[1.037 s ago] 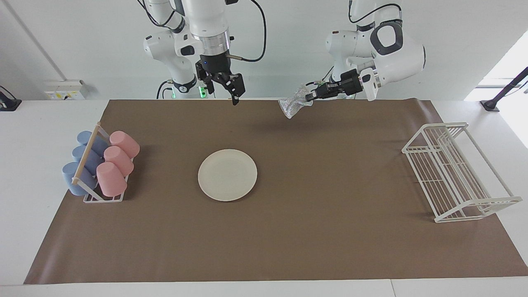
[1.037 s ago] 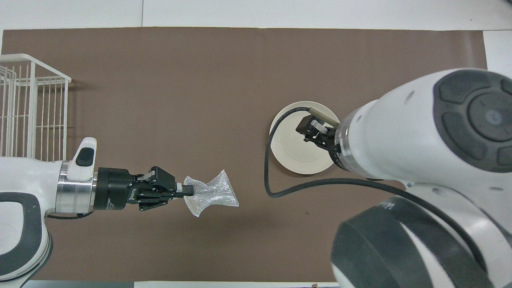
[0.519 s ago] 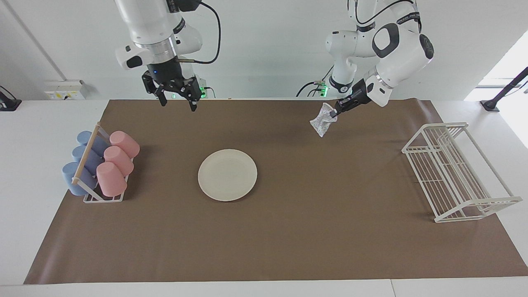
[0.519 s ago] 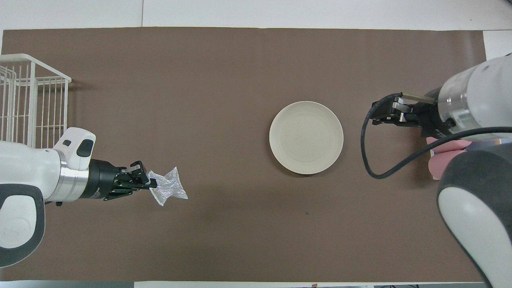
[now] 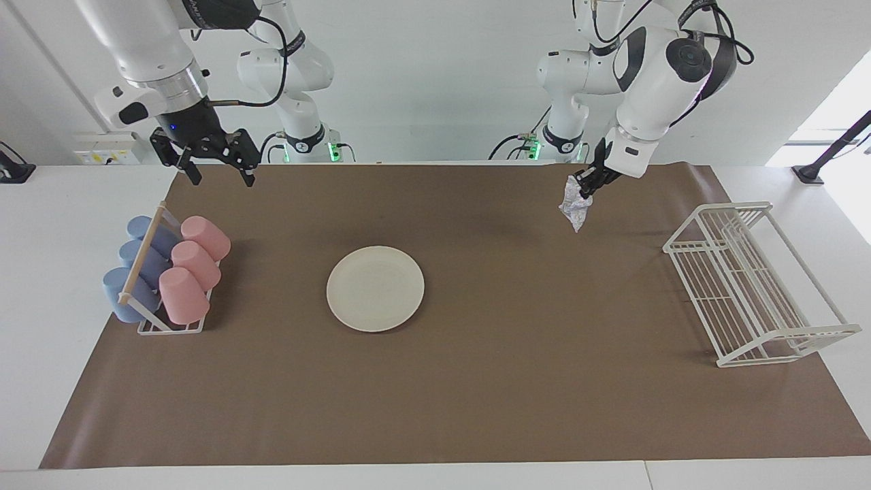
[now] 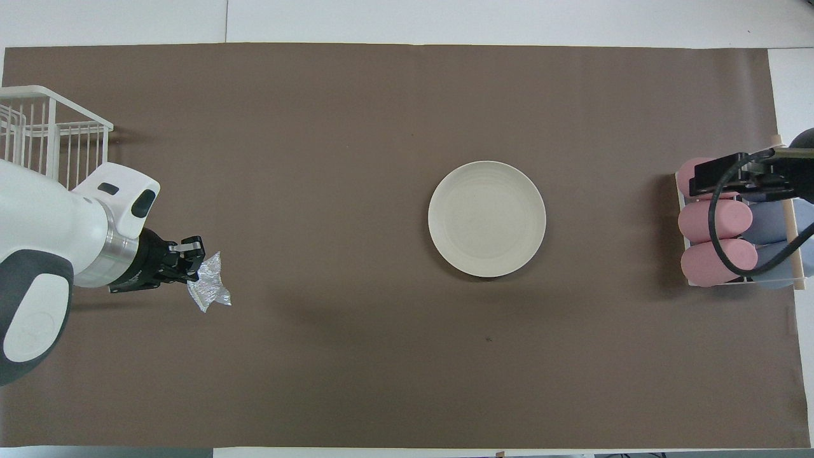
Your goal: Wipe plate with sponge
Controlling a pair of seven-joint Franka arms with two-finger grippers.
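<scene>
2 grippers up, both at robots' edge of mat. Left gripper (image 5: 589,182), fingers clamped on sponge (image 5: 573,208), hangs over bare brown mat (image 5: 476,395) toward left arm's end, near white wire rack (image 5: 748,286). Right gripper (image 5: 212,161), fingers apart, empty, over mat corner by cup rack (image 5: 163,272); still moving. Farther out: plate (image 5: 375,288) flat on surface mid-mat, well apart from sponge. Step judged: sponge in hand, no wiping contact. Next move needs carry away from plate, then release of sponge.
</scene>
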